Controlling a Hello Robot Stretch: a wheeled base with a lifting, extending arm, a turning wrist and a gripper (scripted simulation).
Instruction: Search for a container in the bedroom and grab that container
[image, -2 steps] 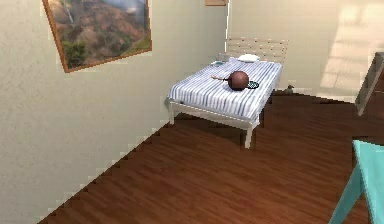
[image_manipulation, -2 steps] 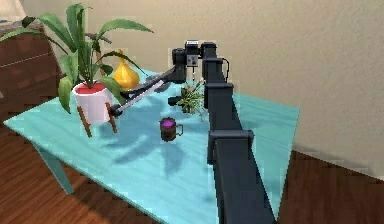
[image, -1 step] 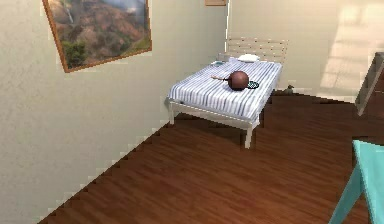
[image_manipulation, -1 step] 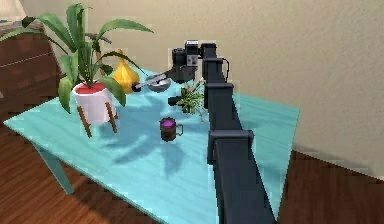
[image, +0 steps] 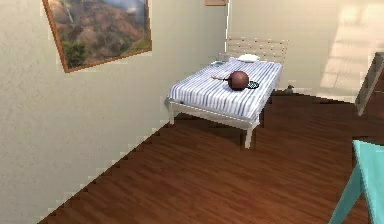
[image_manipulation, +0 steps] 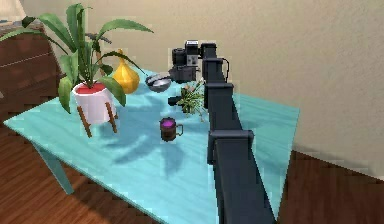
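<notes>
In the arm side view, a turquoise table (image_manipulation: 110, 160) carries several things. A grey bowl (image_manipulation: 158, 82) lies near the table's far edge. Beside it stands a yellow gourd-shaped vase (image_manipulation: 125, 76). Toward the middle is a small dark purple mug (image_manipulation: 171, 127). My arm rises over the table, and the gripper (image_manipulation: 176, 72) is at its far end, close to the bowl and just above a small green plant (image_manipulation: 190, 100). With these things on the table at it, I cannot tell whether it holds anything.
A large leafy plant in a white pot (image_manipulation: 93, 100) stands on the table's left part, with a wooden dresser (image_manipulation: 25, 55) behind it. In the forward view, a striped bed (image: 215, 95) holds a brown ball (image: 238, 81) and a pillow (image: 245, 58). A landscape painting (image: 100, 28) hangs on the wall. Wood floor lies between.
</notes>
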